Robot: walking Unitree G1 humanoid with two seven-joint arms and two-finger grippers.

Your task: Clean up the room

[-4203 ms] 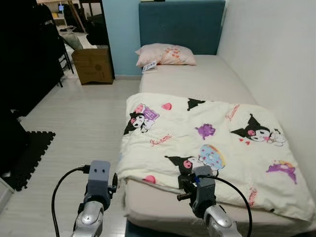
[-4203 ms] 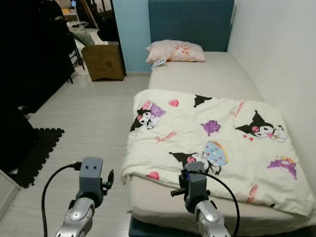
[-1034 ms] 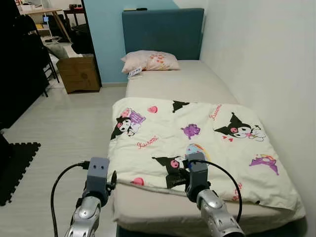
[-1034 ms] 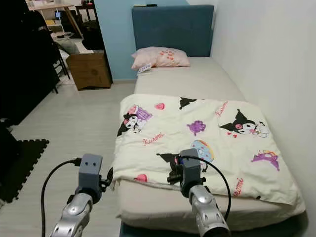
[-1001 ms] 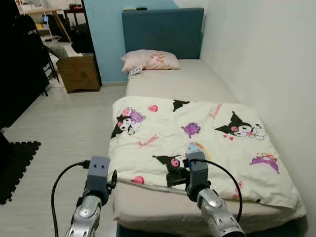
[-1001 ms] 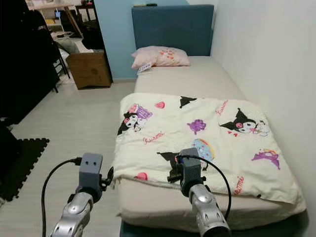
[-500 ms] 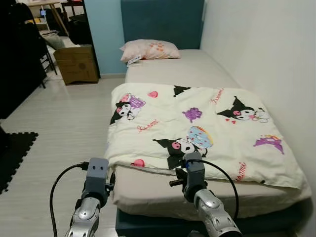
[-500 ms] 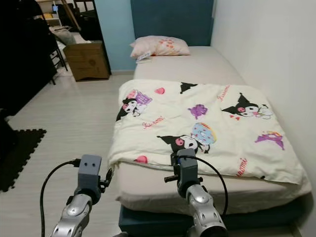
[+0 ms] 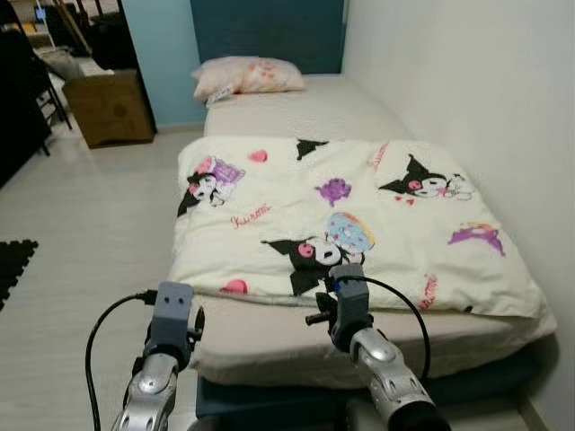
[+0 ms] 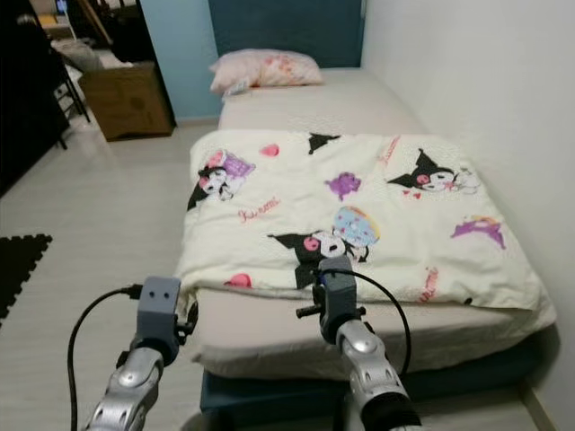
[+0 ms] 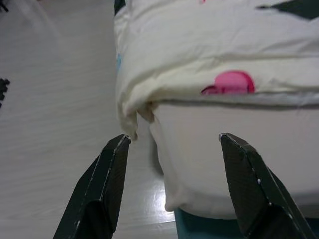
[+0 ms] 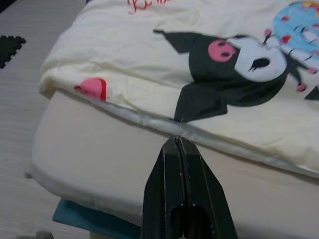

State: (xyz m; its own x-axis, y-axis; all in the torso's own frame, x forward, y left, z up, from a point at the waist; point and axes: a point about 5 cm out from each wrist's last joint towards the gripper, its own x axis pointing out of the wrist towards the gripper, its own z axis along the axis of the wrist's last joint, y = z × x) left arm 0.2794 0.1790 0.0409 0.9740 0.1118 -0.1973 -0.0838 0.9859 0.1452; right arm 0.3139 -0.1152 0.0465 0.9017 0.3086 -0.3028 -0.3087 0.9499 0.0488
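Left gripper (image 11: 172,149): fingers spread — cream cartoon-print quilt (image 9: 341,215) corner just ahead.
Right gripper (image 12: 180,144): fingers pressed together; quilt contact unclear.

The blanket (image 9: 341,215) bears pink script, reading "Kuromi".

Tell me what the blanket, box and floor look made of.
Blanket: soft, matte printed fabric, seemingly padded; it folds and puffs at the edge. Box: brown cardboard, judging by its flat dull sides. Floor: pale wood-look planks with a slight sheen, possibly laminate or vinyl.
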